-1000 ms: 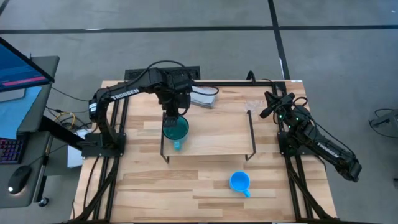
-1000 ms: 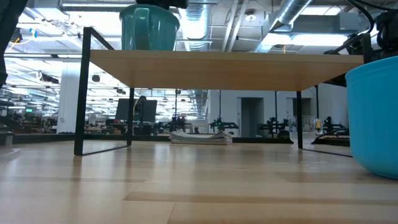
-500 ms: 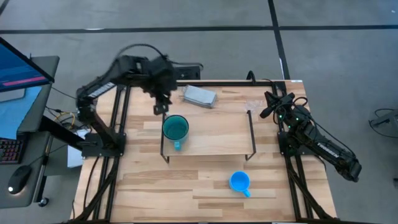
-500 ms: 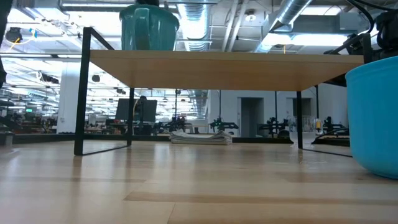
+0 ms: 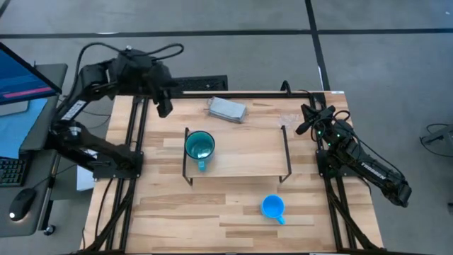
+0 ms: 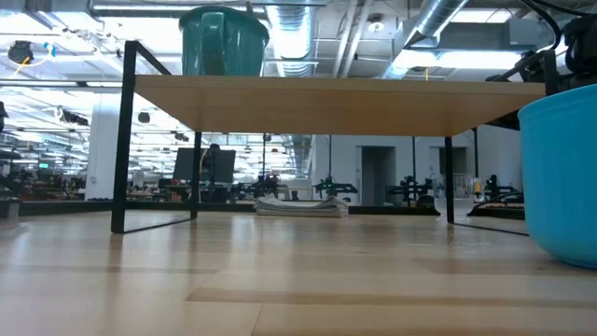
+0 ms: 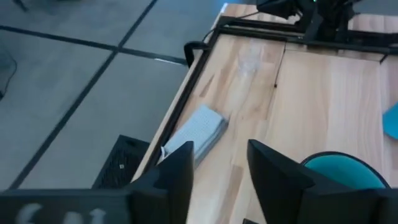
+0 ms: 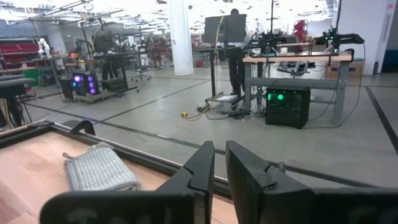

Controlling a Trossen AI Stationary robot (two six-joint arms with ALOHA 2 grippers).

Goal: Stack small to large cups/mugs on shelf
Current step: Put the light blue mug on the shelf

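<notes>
The teal mug [image 5: 199,146] stands upright on its base at the left end of the light-wood shelf [image 5: 244,159], handle toward the near edge; it also shows in the low view [image 6: 224,42]. The blue mug [image 5: 272,207] stands on the table near the front edge. The clear cup [image 5: 287,119] stands on the table by the shelf's far right corner. My left gripper [image 5: 164,108] is open and empty, up over the table's far left corner. My right gripper [image 5: 306,122] waits slightly open at the table's right edge.
A folded grey cloth lies on the table behind the shelf. The shelf's thin dark legs [image 6: 126,140] stand at its corners. In the low view the blue mug [image 6: 560,177] fills the right side.
My left gripper has left the teal mug's rim, risen, and drawn back toward the table's far left corner. The teal mug stays upright on the shelf where it was.
</notes>
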